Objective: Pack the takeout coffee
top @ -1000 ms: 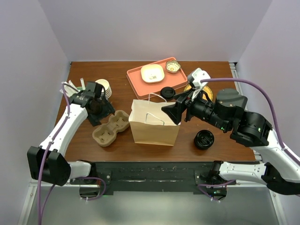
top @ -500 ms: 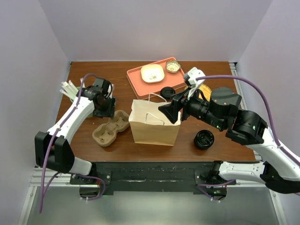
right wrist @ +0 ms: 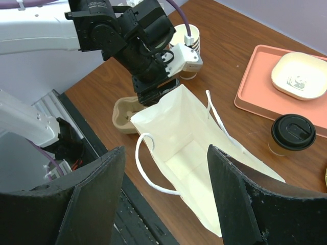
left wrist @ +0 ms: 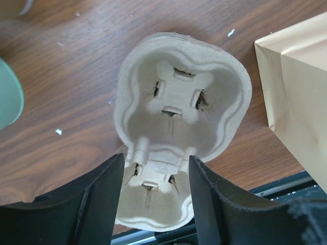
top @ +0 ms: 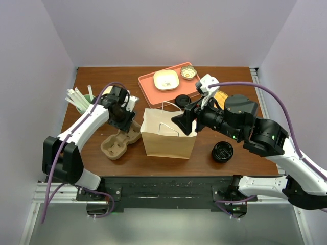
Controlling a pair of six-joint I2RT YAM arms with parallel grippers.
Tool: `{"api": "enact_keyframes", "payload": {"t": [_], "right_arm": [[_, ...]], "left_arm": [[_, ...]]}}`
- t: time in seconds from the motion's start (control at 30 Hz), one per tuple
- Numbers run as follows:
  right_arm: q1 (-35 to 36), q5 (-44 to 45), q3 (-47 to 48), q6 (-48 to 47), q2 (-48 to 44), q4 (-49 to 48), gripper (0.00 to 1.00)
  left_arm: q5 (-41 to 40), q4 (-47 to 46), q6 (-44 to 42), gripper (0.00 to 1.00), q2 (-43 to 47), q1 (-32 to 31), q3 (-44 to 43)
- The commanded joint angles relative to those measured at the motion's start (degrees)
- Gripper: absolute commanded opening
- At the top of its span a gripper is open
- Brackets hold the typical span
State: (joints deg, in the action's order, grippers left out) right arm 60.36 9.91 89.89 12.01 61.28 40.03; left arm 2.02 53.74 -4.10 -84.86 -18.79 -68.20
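My right hand (right wrist: pixel 164 153) hangs open and empty over the bag (right wrist: pixel 176 109); reaching for the takeout coffee (right wrist: pixel 292 133), I may tip it.

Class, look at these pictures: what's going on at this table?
The right gripper hangs open above the open, empty brown paper bag. The left gripper hangs open over the pulp cup carrier. The takeout coffee stands lidded by the orange tray, not yet packed.
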Motion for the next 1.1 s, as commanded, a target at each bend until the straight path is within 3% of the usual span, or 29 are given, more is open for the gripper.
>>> {"api": "enact_keyframes", "payload": {"t": [0.0, 1.07], "right_arm": [[0.2, 0.11, 1.78, 0.03, 0.07, -0.39, 0.69], [0.11, 0.11, 2.14, -5.95, 2.44, -0.66, 0.72]], "left_arm": [[2.63, 0.14, -1.44, 0.58, -0.75, 0.07, 0.17], [-1.05, 4.98, 2.16, 0.53, -8.83, -1.95, -5.54]]}}
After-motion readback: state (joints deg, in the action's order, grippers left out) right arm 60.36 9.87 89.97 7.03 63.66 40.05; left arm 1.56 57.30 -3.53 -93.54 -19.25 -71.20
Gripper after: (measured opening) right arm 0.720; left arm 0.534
